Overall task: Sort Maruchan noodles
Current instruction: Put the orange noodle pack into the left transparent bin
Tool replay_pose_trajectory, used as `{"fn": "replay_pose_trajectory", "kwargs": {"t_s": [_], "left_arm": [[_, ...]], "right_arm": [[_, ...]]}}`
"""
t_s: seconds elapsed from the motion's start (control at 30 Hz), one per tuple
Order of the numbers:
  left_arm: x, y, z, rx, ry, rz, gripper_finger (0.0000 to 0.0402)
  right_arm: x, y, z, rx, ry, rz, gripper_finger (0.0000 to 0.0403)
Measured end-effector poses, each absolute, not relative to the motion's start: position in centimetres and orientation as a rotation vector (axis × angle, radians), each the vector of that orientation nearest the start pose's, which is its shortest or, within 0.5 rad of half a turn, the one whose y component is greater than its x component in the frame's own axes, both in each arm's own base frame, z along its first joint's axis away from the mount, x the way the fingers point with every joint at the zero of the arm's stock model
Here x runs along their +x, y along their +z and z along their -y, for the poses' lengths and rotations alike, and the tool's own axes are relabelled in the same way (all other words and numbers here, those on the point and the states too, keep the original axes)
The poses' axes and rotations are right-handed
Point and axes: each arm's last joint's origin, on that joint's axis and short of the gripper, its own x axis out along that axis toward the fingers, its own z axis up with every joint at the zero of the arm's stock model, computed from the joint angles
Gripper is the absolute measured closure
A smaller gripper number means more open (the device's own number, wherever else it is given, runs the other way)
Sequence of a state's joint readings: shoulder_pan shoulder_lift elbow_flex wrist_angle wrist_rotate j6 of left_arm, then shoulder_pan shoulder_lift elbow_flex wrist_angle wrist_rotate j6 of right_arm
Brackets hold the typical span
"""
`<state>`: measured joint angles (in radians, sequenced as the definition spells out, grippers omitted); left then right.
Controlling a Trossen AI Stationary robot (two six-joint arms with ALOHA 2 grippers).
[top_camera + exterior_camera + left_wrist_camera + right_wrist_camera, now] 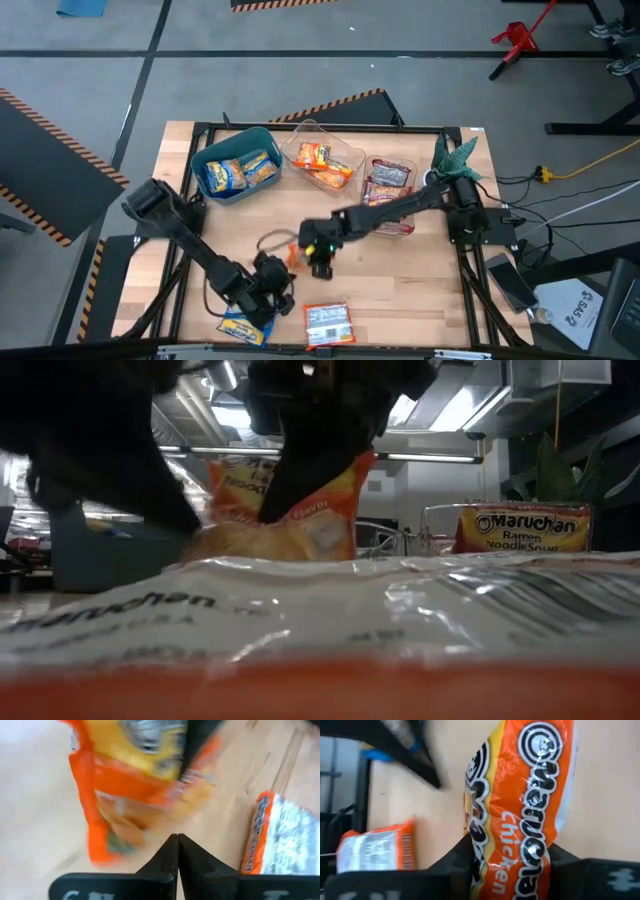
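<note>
At the near edge of the bench [400,300], an orange-edged packet [328,324] is seen lying flat with its silvery back up, and a blue-and-yellow packet [243,328] is seen just to its left, partly covered by the left arm. The left gripper [272,297] is held low just beside the blue-and-yellow packet, and its fingers [178,851] are pressed together with nothing between them. A little farther in, near the middle of the bench, an orange chicken packet [530,805] is held on edge by the right gripper [320,262]; the fingers [457,862] of that gripper are closed against both sides of the packet, which is seen standing between them in the right wrist view. In the low view the same packet is seen upright behind the flat near packet. Toward the far side, three containers are ranged in a row. A teal bin [236,162] at the far left is filled with blue-and-yellow packets [240,172]. A clear container [322,158] beside it on the right is loaded with orange packets [322,162]. A second clear container [392,190] farther right is loaded with red-and-silvery packets [388,180], partly crossed by the right arm.
</note>
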<state>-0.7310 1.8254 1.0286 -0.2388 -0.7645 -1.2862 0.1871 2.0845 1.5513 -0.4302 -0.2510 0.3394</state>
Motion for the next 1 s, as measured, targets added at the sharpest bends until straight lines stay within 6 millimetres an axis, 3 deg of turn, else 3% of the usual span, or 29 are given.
{"fn": "replay_pose_trajectory", "kwargs": {"t_s": [0.13,0.3,0.43,0.53,0.7,0.83,1.0], "left_arm": [[25.7,18.8,20.2,-0.488,0.502,-0.528,0.0402],[23.8,23.6,18.1,-0.479,0.55,-0.375,0.0402],[22.8,26.1,17.0,-0.435,0.566,-0.279,0.0402],[22.6,27.0,16.4,-0.414,0.587,-0.24,0.0402],[22.8,27.2,15.9,-0.418,0.6,-0.237,0.0401],[22.9,27.2,15.7,-0.421,0.606,-0.236,0.0401],[23.0,27.2,15.7,-0.407,0.605,-0.241,0.0401]], "right_arm": [[43.2,20.7,-5.2,0.344,0.165,-1.002,0.031],[41.8,25.2,1.0,0.38,0.031,-0.882,0.031],[40.1,29.0,6.1,0.387,-0.197,-0.746,0.031],[38.9,30.5,9.3,0.412,-0.374,-0.679,0.031],[37.4,29.4,12.3,0.633,-0.656,-0.704,0.031],[37.6,27.3,12.7,0.783,-0.852,-0.667,0.0307],[38.0,25.9,12.8,1.036,-0.914,-0.483,0.0283]]}}
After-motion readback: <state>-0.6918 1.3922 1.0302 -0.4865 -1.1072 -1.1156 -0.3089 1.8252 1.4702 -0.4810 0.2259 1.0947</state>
